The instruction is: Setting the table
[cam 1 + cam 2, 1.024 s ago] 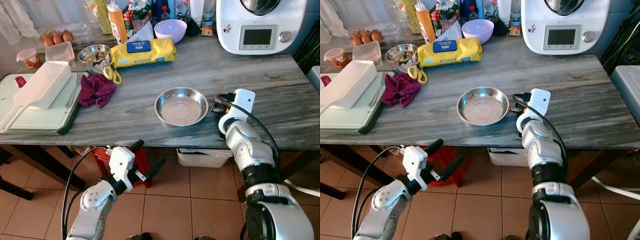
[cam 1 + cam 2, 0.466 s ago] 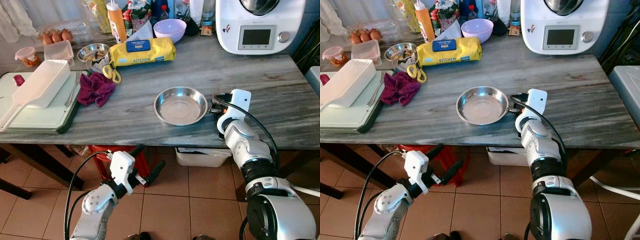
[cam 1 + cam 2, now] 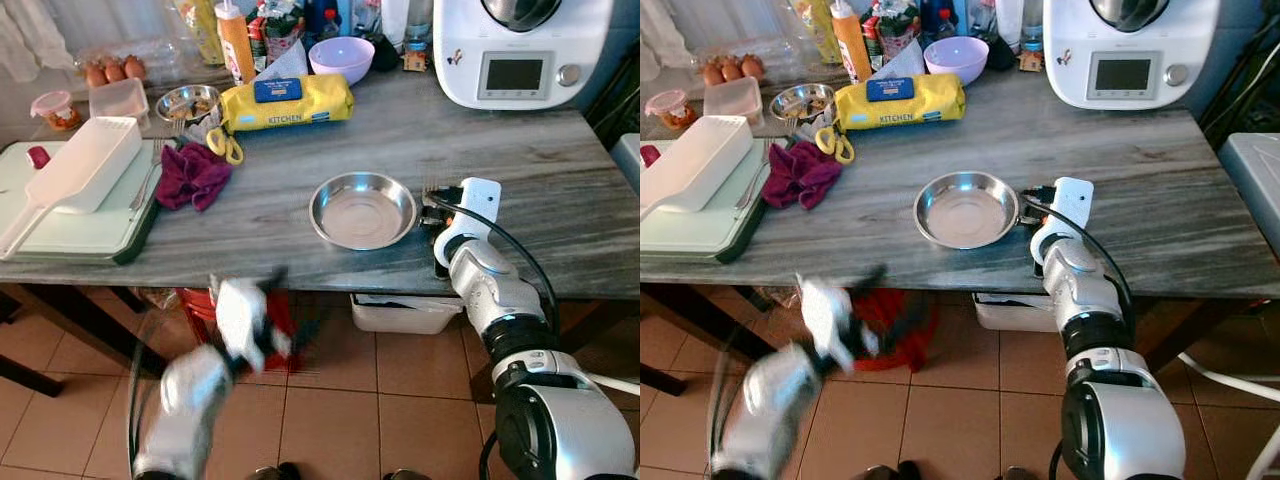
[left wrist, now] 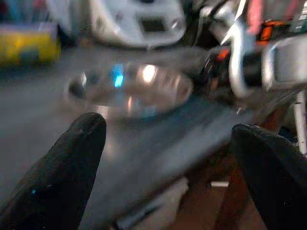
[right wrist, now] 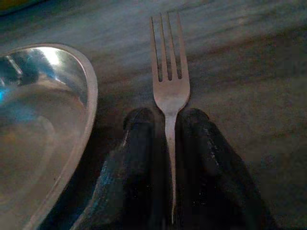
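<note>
A round steel bowl (image 3: pixel 362 210) sits on the grey marble table (image 3: pixel 300 240) near its front edge. Just right of the bowl, my right gripper (image 3: pixel 432 212) rests low over the tabletop. In the right wrist view its two black fingers (image 5: pixel 139 143) are shut on the handle of a silver fork (image 5: pixel 169 91), which lies flat with its tines pointing away, beside the bowl's rim (image 5: pixel 88 96). My left gripper (image 3: pixel 265 310) hangs in front of the table's front edge, blurred by motion. The left wrist view shows it open (image 4: pixel 168 129), facing the bowl (image 4: pixel 129 88).
At the back stand a white kitchen machine (image 3: pixel 520 50), a pink bowl (image 3: pixel 340 57), a yellow pack (image 3: pixel 285 103) and bottles. A purple cloth (image 3: pixel 192 177), yellow scissors (image 3: pixel 225 147) and a green board with a white container (image 3: pixel 80 170) lie at the left.
My left arm has moved only slightly and is now smeared by motion. The right gripper with the fork has stayed beside the bowl.
</note>
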Motion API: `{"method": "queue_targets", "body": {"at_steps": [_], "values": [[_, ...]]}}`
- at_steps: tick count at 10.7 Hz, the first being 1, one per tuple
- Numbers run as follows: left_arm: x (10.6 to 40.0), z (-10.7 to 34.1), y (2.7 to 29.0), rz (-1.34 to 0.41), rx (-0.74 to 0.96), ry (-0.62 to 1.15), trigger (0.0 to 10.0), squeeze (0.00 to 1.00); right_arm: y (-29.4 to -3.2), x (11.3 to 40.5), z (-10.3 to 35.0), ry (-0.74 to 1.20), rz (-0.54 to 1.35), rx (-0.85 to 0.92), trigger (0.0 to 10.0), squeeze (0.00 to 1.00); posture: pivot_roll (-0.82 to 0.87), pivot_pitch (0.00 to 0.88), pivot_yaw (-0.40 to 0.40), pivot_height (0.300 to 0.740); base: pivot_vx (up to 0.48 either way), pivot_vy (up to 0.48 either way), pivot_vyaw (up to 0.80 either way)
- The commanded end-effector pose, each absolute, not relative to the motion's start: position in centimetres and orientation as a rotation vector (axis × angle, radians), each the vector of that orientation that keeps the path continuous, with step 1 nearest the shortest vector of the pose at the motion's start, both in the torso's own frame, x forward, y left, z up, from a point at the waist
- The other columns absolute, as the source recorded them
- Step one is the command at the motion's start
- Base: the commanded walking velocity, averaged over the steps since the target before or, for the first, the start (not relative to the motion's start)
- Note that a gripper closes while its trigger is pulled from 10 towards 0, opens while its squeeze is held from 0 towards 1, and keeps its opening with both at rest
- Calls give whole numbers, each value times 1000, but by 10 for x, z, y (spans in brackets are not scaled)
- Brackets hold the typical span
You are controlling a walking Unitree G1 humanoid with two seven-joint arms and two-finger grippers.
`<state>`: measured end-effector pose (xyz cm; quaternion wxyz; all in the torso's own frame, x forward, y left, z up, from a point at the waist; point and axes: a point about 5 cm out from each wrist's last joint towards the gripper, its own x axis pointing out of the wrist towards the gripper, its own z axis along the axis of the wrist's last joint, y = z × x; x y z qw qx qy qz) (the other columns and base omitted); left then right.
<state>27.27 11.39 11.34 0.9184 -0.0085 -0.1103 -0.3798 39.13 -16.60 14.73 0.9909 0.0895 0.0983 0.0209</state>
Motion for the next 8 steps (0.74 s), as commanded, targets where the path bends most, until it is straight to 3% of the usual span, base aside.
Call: {"method": "queue_targets", "body": {"at_steps": [1, 5, 8], "values": [[271, 124, 113, -799, 17, -237, 10000, 0, -162, 386, 131, 263, 50, 172, 10000, 1000, -114, 157, 82, 740, 0, 0, 0], [264, 135, 106, -838, 34, -230, 10000, 0, -164, 384, 126, 265, 43, 172, 10000, 1000, -113, 158, 89, 740, 0, 0, 0], [262, 134, 108, -835, 32, -200, 10000, 0, -164, 386, 160, 84, 72, 149, 10000, 1000, -107, 156, 89, 740, 0, 0, 0]]}}
